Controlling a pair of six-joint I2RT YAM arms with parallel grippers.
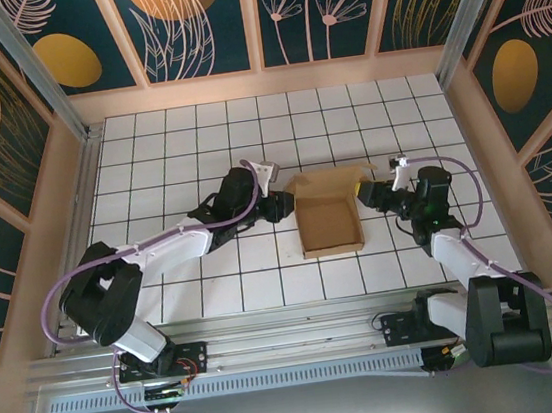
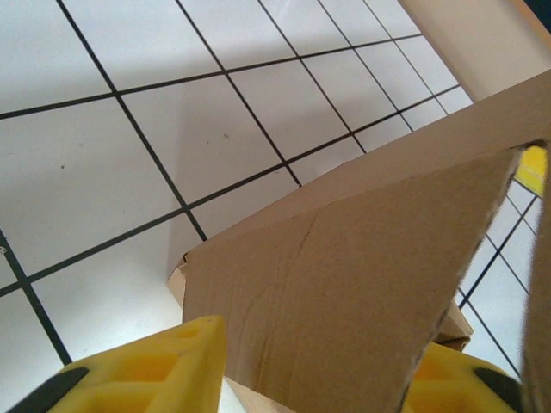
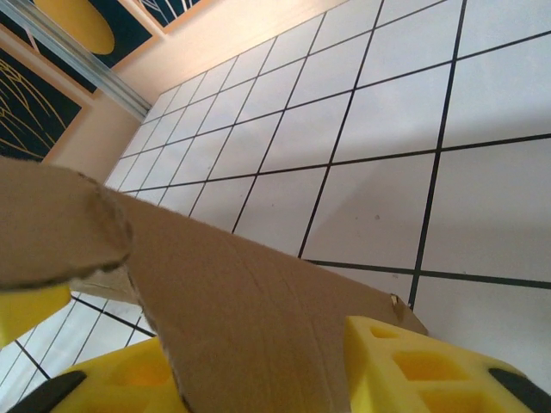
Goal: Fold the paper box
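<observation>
Right now you have the paper box [image 1: 328, 222] sitting near the middle of the desk [image 1: 198, 145], a little right of centre, open side up, with its low walls raised around a square floor and a flap at its far edge. From above, you see both arms reaching in toward it from opposite sides, so the box lies between them. Your left gripper [image 1: 282, 206] is at the box's left wall near the far corner, and your right gripper [image 1: 363, 192] is at the right wall, also toward the far end. In the left wrist view, the yellow fingers [image 2: 146, 370] sit at the bottom corners with a brown cardboard panel spanning the space between them, and its edges meet both fingers. In the right wrist view, it is much the same: the yellow fingers [image 3: 422, 370] stand on either side of a sloping cardboard panel, with a rounded tab of cardboard hanging over the left one. For both grippers the fingers are set apart with cardboard between them, but you cannot tell from these views whether either is actually pinching the cardboard or merely straddling it. The desk's white surface with its black grid shows bare around the box.
</observation>
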